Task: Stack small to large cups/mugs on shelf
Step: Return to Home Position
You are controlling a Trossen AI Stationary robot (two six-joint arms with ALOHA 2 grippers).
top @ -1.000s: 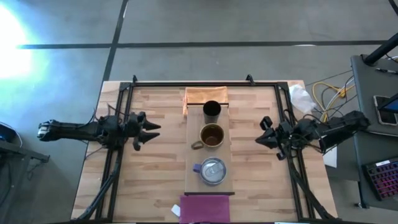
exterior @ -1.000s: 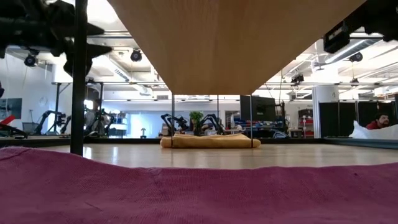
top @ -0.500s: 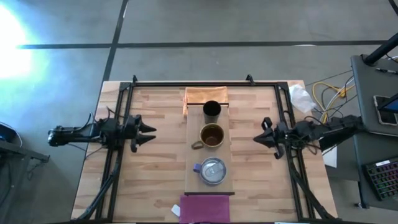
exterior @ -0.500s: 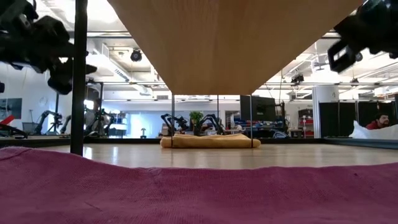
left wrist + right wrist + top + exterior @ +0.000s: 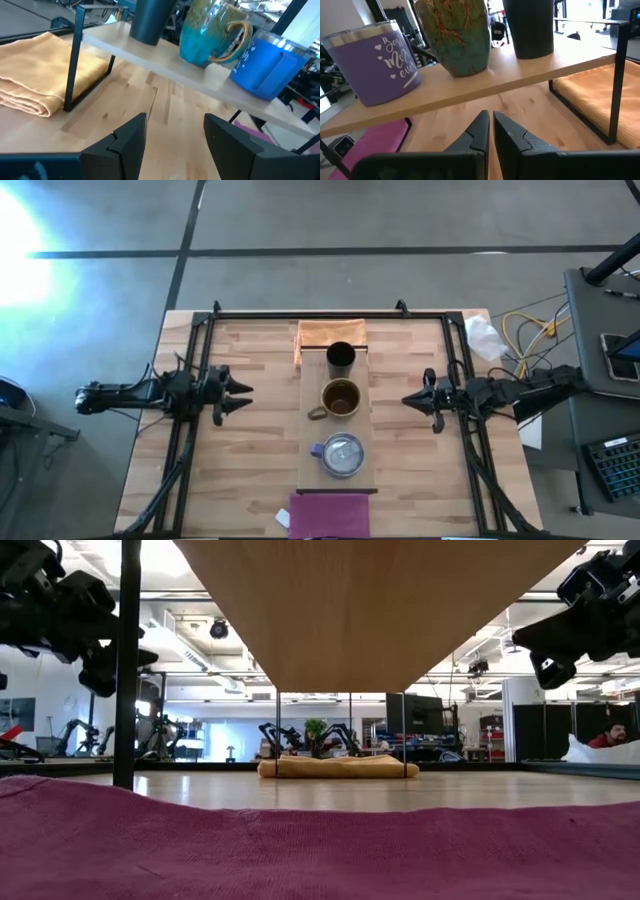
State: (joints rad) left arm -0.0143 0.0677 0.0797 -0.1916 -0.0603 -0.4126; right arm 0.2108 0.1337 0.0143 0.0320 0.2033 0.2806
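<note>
Three vessels stand by their bases in a row on the raised light-wood shelf [image 5: 365, 420]. The small dark cup [image 5: 340, 357] is at the far end, the brown handled mug [image 5: 340, 398] in the middle, and the lidded grey-blue mug [image 5: 343, 453] at the near end. My left gripper [image 5: 240, 393] is open and empty, left of the shelf and pointing at it; in the left wrist view [image 5: 172, 132] it faces the three vessels. My right gripper [image 5: 408, 400] is shut and empty, right of the shelf and pointing at it; it also shows in the right wrist view [image 5: 490, 130].
A folded yellow-orange cloth [image 5: 330, 332] lies under the shelf's far end. A magenta cloth [image 5: 330, 515] lies at the table's near edge. Black frame rails [image 5: 190, 430] run along both sides of the table. Bare tabletop lies between each gripper and the shelf.
My right gripper has moved toward the shelf and come down a little. My left gripper has levelled out and dropped slightly, staying left of the shelf. The cups and mugs have not moved.
</note>
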